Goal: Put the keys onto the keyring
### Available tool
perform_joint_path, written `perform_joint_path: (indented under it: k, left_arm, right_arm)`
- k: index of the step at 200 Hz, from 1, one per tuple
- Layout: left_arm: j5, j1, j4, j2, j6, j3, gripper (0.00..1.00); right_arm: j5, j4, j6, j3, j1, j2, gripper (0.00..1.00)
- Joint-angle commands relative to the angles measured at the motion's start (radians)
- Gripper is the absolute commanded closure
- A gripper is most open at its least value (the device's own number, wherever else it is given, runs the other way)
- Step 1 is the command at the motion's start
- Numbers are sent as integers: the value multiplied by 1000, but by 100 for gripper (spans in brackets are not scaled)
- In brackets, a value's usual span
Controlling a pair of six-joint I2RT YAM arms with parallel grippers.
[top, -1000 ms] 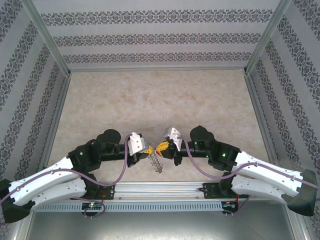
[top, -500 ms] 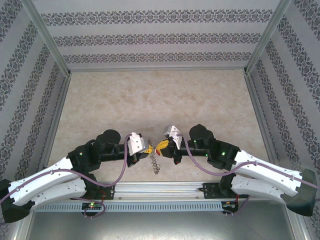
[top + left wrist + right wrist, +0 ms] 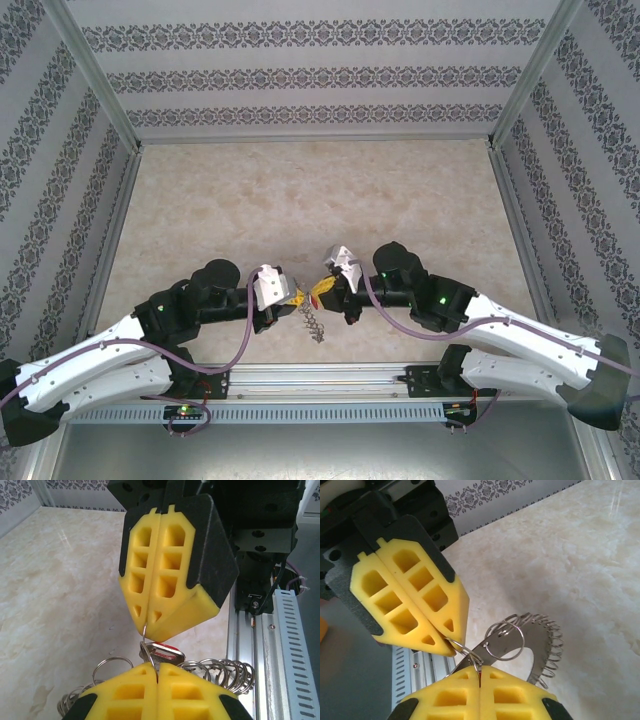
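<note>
The key (image 3: 167, 650), its red head just showing between two sets of yellow pads, sits right against the thin wire of the keyring (image 3: 220, 672). The keyring's bunch of silvery rings hangs below the pinch, over the counter (image 3: 60, 590) near the arm bases. The right end effector (image 3: 149, 622) is clamped tight, apparently on the key. The left end effector (image 3: 156, 672) is just as tightly closed on the ring's wire, and the two tips almost meet. Whether the key's hole has caught the wire is too small to tell. The main risk is slip: both grips are fingertip pinches on thin, smooth metal, so a sideways push while threading could pop the wire or the key out of the pads. The whole bunch would then drop to the counter. The hanging weight could also twist the ring and turn its split away from the key. With the tips so close, the pads may collide and block the threading.
</note>
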Motion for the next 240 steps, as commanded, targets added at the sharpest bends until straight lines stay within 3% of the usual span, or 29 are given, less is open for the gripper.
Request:
perform_joint_path:
  k: [1,148,188,215,240]
  left_arm:
    - [49,-28,14,-32,29,36,100]
    - [-3,-51,5,-37,51,43,100]
    - [-18,-52,-1,-40,58,47,100]
    - [-19,-56,-3,-46,59,50,100]
    - [2,-56,6,-54,55,53,100]
  right_arm:
    - [58,-49,24,31,-32,23,100]
    - [-4,-142,65,97,-67,64,100]
    - [-6,-164,68,105,-74,56,79]
    - [65,-198,44,114,-76,16,67]
    - [76,-183,7,99,-63,-53,61]
